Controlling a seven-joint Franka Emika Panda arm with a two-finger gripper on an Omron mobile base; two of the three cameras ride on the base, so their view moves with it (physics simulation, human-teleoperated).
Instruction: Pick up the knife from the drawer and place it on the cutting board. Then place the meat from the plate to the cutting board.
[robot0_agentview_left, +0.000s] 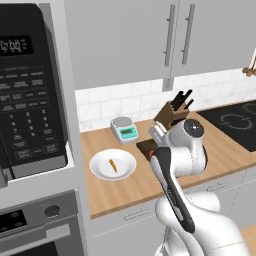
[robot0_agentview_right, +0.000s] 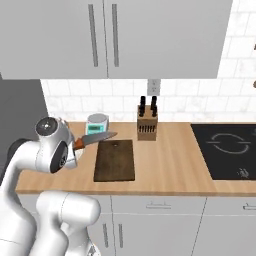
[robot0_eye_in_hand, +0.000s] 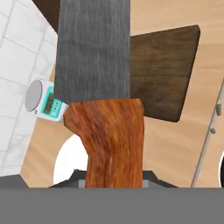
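White and round, the plate (robot0_agentview_left: 112, 164) lies on the wooden counter (robot0_agentview_left: 220, 150) to the left of the cutting board (robot0_agentview_right: 115, 160), and the meat (robot0_agentview_left: 113, 165), a thin orange-yellow strip, rests near the plate's middle. Behind the plate and just left of the board's far end stands a small kitchen scale (robot0_agentview_left: 124, 128) with a teal display, close to the tiled wall. The gripper (robot0_agentview_right: 76, 145), at the end of the white arm, is clamped on the knife (robot0_agentview_right: 95, 139) by its orange-brown handle; in the hand view the handle (robot0_eye_in_hand: 111, 140) rises between the fingers and the grey blade (robot0_eye_in_hand: 94, 48) runs away from the camera. In the right base view the knife is held roughly level above the counter, its blade reaching out over the far left corner of the board, clear of the wood; whether the tip is above the board or just short of it cannot be told. The board itself is dark brown and lies bare, with its long side running away from the counter's front edge. Right of the board's far end, against the wall, stands the wooden knife block (robot0_agentview_right: 147, 125) with black handles sticking up. Farther right of the board, well apart from it, the black cooktop (robot0_agentview_right: 227, 150) is set into the counter.
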